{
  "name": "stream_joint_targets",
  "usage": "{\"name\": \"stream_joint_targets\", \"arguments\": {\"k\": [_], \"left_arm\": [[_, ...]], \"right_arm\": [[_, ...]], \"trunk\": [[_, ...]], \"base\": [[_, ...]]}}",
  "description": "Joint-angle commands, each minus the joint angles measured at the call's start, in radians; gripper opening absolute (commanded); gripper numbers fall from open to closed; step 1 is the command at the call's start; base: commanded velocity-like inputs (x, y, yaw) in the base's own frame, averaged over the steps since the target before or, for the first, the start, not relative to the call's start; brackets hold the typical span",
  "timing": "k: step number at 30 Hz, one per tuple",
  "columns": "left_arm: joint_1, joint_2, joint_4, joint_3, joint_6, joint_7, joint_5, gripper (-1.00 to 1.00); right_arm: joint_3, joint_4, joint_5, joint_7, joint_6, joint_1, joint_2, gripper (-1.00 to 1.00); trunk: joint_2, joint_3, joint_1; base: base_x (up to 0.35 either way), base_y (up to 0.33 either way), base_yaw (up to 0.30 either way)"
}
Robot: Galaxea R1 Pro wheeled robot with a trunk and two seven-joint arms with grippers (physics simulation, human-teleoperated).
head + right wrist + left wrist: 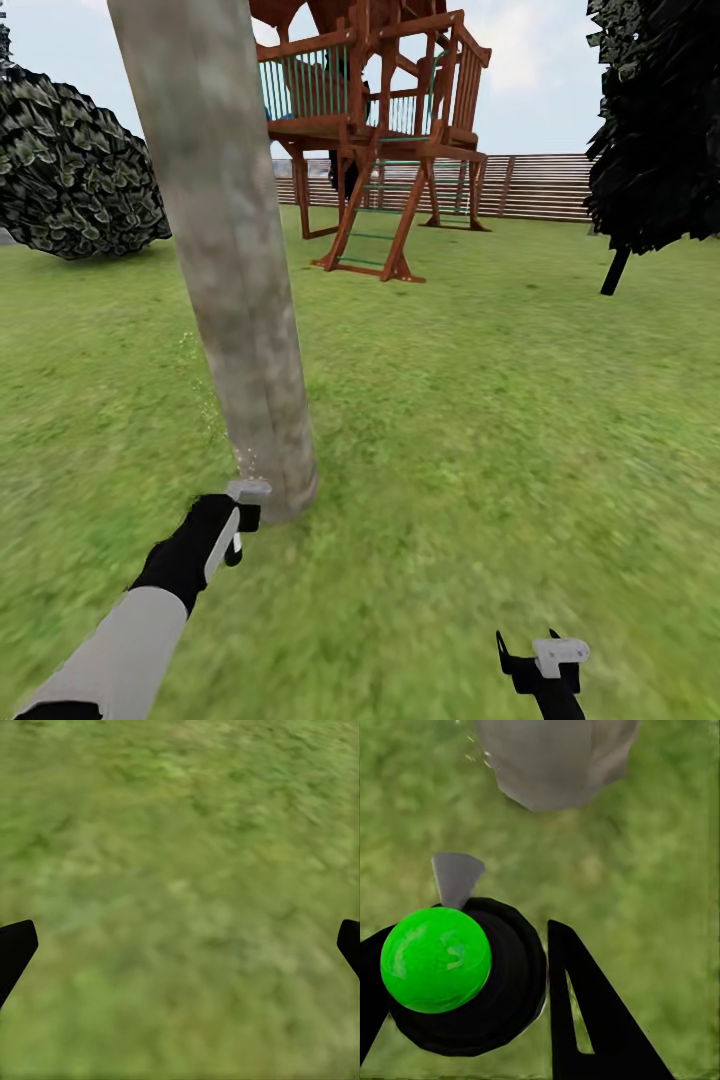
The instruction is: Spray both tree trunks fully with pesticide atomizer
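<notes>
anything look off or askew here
Nothing looks damaged or spilled. The tree trunk leans in the head view, though that may just be the camera angle. The left pincer holds the pesticide atomizer by the trunk's base, with faint white specks there. The right pincer is open over grass.

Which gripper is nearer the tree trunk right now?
Left. The left gripper holds the pesticide atomizer right at the foot of the tree trunk. The right gripper hangs open over grass, well off to the trunk's right.
</notes>
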Motion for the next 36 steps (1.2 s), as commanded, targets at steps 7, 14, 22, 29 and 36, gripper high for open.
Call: {"name": "stream_joint_targets", "arguments": {"k": [7, 14, 22, 29, 36], "left_arm": [[-0.006, 0.018, -0.059, -0.017, 0.024, -0.006, 0.003, -1.00], [0.002, 0.016, -0.168, -0.052, 0.132, -0.058, 0.003, -1.00], [0.000, 0.049, -0.293, -0.031, 0.217, -0.060, 0.045, -1.00], [0.002, 0.010, -0.335, -0.133, 0.287, -0.059, 0.048, -1.00], [-0.001, 0.031, -0.393, -0.045, 0.293, -0.060, 0.049, -1.00]], "right_arm": [[0.000, 0.000, 0.000, 0.000, 0.000, 0.000, 0.000, 1.00], [0.001, 0.000, 0.000, 0.000, 0.000, 0.000, 0.000, 1.00], [0.000, 0.000, 0.000, 0.000, 0.000, 0.000, 0.000, 1.00], [0.001, 0.001, 0.000, 0.000, 0.000, -0.001, 0.000, 1.00], [0.000, 0.000, 0.000, 0.000, 0.000, 0.000, 0.000, 1.00]], "trunk": [[0.000, 0.000, 0.000], [0.000, 0.000, 0.000], [0.000, 0.000, 0.000], [0.000, 0.000, 0.000], [0.000, 0.000, 0.000]], "base": [[0.000, 0.000, 0.000], [0.000, 0.000, 0.000], [0.000, 0.000, 0.000], [0.000, 0.000, 0.000], [0.000, 0.000, 0.000]]}}
